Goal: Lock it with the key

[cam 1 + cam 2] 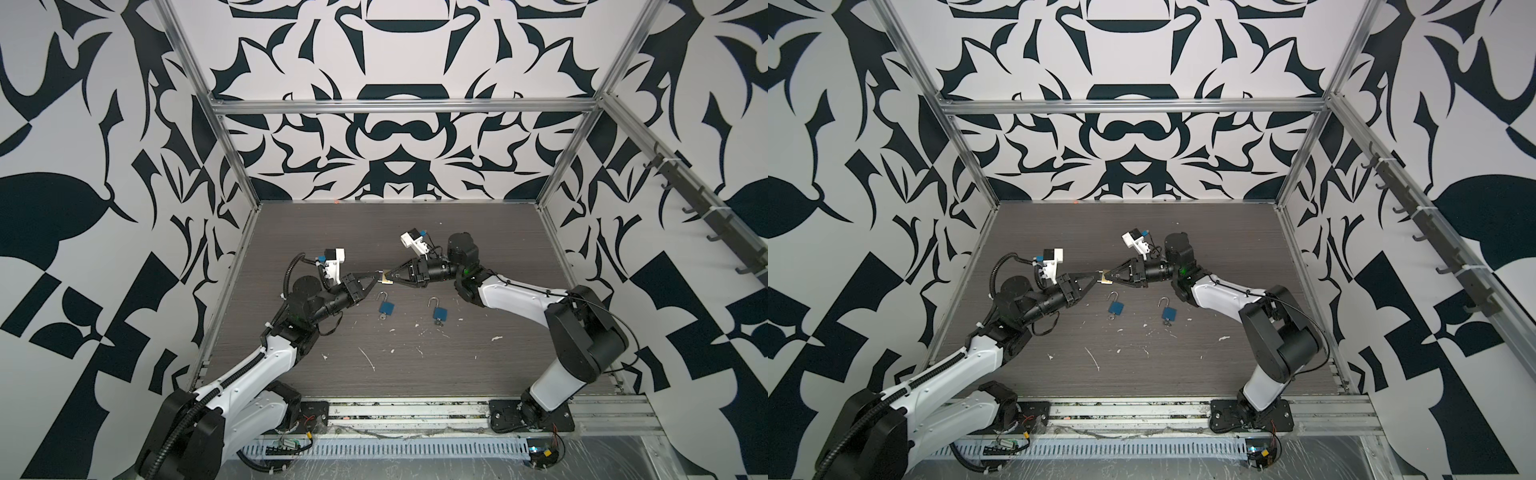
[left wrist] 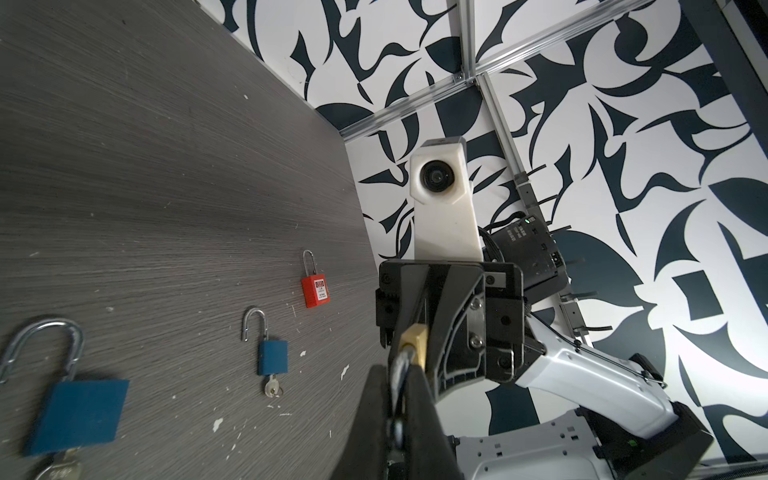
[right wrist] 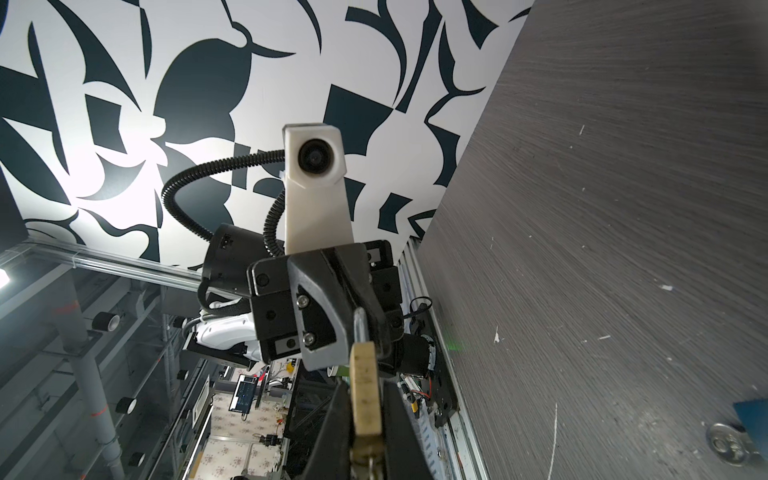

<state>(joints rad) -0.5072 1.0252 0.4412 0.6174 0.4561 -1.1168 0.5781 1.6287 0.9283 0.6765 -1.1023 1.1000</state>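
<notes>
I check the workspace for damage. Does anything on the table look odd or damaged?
Yes. White scratches and chips are scattered over the near half of the table; its dark surface looks scuffed or littered. Nothing else stands out.

Shackle (image 3: pixel 359 326) of brass padlock (image 3: pixel 365 386) mostly hidden inside left tool (image 1: pixel 377 279).

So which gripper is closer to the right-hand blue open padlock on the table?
Right. The right gripper is just back-left of that blue padlock; the left gripper slightly farther left, at the brass padlock.
</notes>
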